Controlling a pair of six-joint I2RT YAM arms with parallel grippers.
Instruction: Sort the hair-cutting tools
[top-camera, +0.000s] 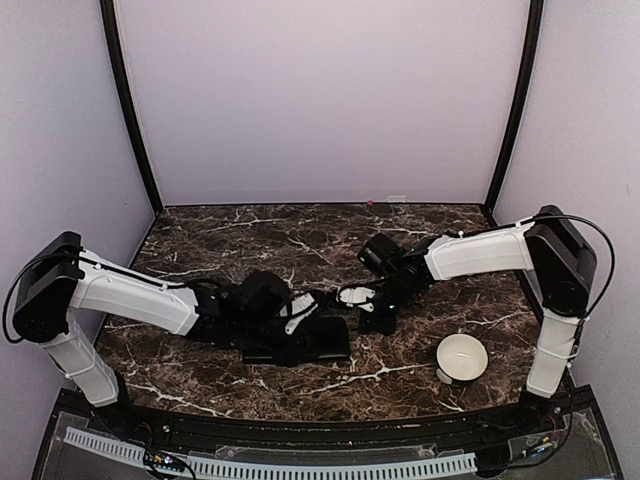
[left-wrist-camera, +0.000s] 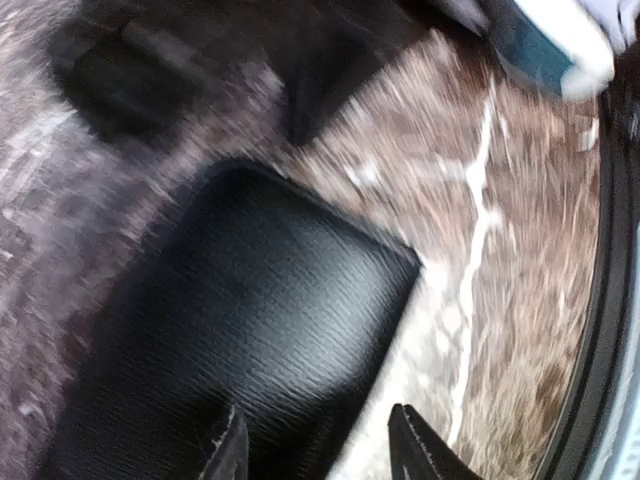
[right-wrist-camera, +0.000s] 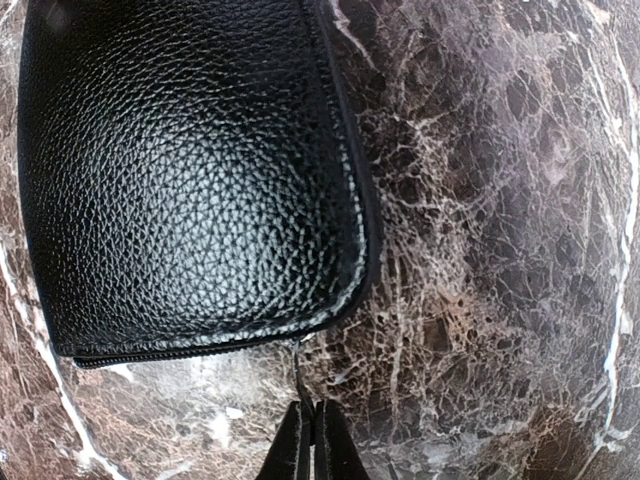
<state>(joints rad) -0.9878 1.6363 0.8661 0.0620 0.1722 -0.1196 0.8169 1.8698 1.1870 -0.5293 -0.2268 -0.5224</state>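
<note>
Pinching zipper pull of black case, right claw pressed together, left claw spread above case edge

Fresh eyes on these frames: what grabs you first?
The black leather case at mid-table, with both arms bent in over it. The right pincer is shut on the zipper pull at the case's corner, while the left pincer hangs open just above the case. A white bowl sits alone near the right arm's base.
</note>
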